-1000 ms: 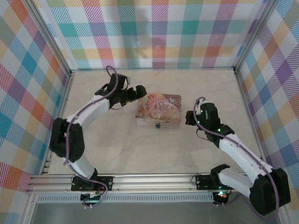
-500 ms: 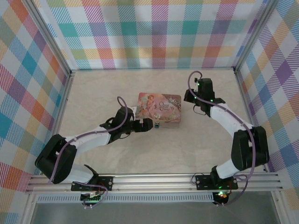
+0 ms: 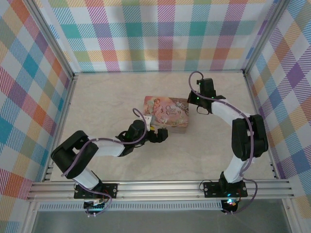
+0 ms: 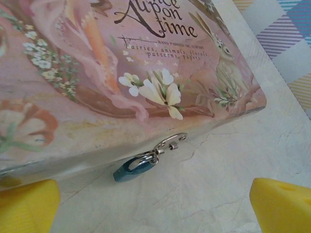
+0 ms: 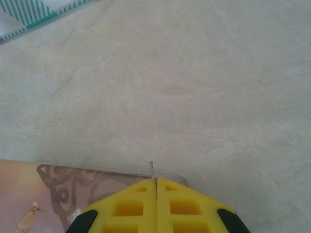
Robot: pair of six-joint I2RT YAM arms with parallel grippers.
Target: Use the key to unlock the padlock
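Walled in by plaid panels in pastel checks on three sides, with an aluminium rail along the near edge. Below, a pale marbled bench, matt and faintly veined, carrying one object. Near mid-bench, a pink picture tin, lid down, fairy and rabbit artwork across the top.

Left pincer low at the tin's near wall, spread wide, gripping nothing. In its wrist view, yellow fingertips at the lower corners, aimed at the lock. Right pincer over the tin's far right corner, pressed shut on the key.

Small blue padlock hanging from the tin's front clasp, resting on the bench against the wall, shackle through the loop and, by the look of it, locked.

Smallest of all, the key: a thin grey sliver poking past the closed yellow tips, well apart from the lock, on the tin's opposite side.

Done so far: key in hand, left side lined up on the lock. Left to do: bringing the key round, seating it, turning, freeing the shackle. Keyhole not discernible.
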